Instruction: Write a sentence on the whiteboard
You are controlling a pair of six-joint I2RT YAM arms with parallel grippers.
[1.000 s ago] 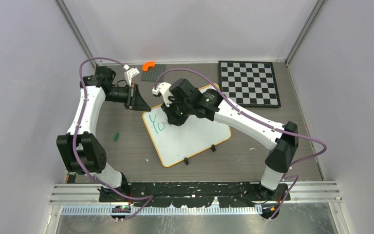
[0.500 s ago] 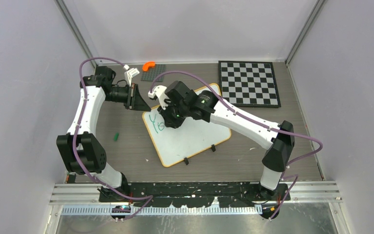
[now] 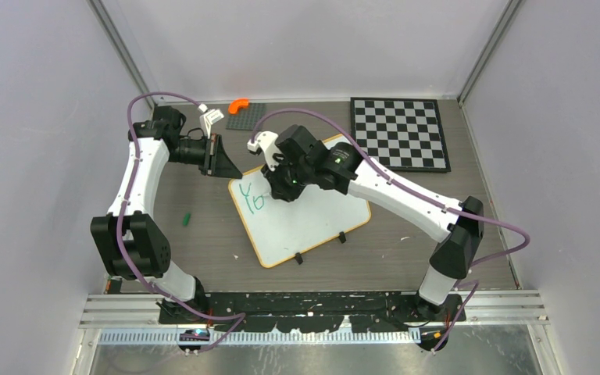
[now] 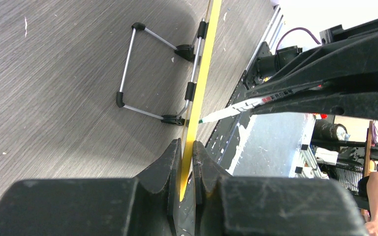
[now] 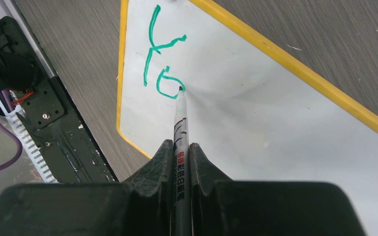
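Note:
The whiteboard (image 3: 312, 223) lies tilted in the middle of the table, white with an orange-yellow rim (image 5: 295, 69). Green letters "Yo" (image 3: 251, 198) stand near its left corner, also clear in the right wrist view (image 5: 163, 64). My right gripper (image 3: 283, 186) is shut on a grey marker (image 5: 181, 132), its tip touching the board at the top of the "o". My left gripper (image 3: 231, 170) is shut on the board's far-left edge; the left wrist view shows the yellow rim (image 4: 199, 93) pinched between my fingers (image 4: 165, 167), edge-on, with the marker (image 4: 229, 112) beyond.
A black-and-white chequered board (image 3: 399, 133) lies at the back right. A dark grey plate (image 3: 246, 116) with an orange piece (image 3: 238, 104) sits at the back. A small green cap (image 3: 188, 219) lies left of the whiteboard.
The right gripper swung left and back with the marker, closing the round of the "o" after the "Y". The left gripper has not moved.

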